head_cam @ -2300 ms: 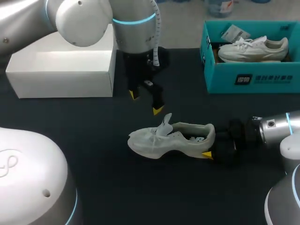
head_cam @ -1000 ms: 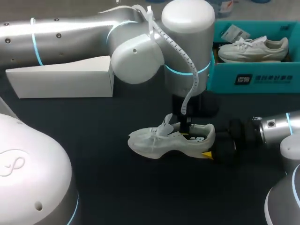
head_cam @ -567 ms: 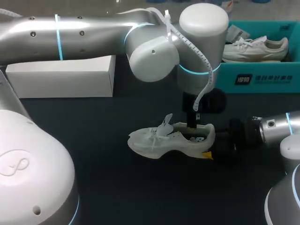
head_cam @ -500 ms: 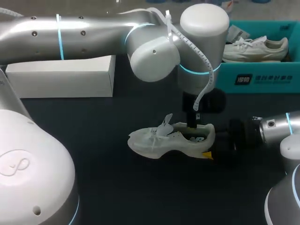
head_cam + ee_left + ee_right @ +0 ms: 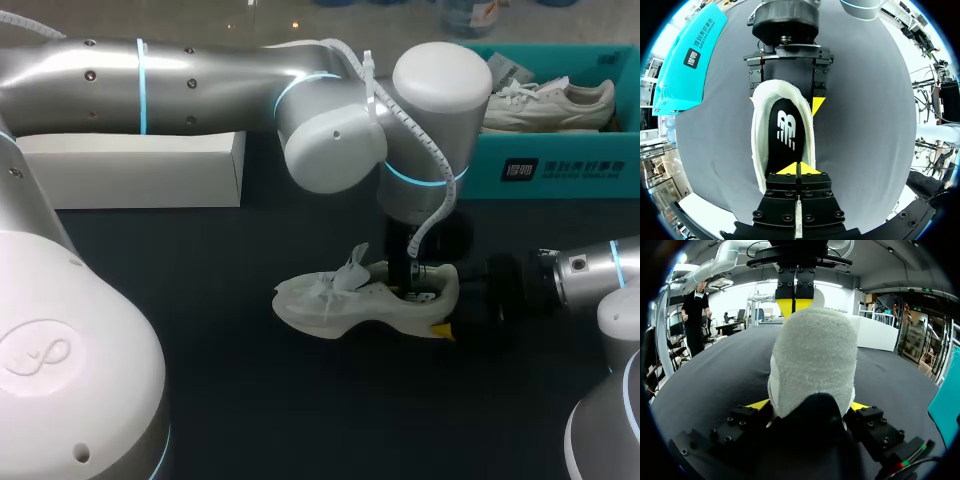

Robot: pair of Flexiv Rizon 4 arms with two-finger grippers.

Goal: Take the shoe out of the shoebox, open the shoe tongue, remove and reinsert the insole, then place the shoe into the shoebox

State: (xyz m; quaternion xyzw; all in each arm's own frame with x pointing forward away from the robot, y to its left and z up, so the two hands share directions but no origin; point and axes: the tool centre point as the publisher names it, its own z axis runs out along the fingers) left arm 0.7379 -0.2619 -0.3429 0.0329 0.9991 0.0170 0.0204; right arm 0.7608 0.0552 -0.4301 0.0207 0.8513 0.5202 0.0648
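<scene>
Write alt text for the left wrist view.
The left gripper, fingers together, has its yellow tips inside the opening of the white shoe, at the near end of the black insole. Ahead, the right gripper clamps the shoe's heel from both sides on the dark table, with the teal shoebox beside that gripper.

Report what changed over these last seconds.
The left hand swung from beside the white box over to the shoe, dropped into its opening and closed its fingers above the insole. Whether it pinches the insole is unclear. The right hand stays shut on the shoe. The shoe, white box and shoebox have not moved.
</scene>
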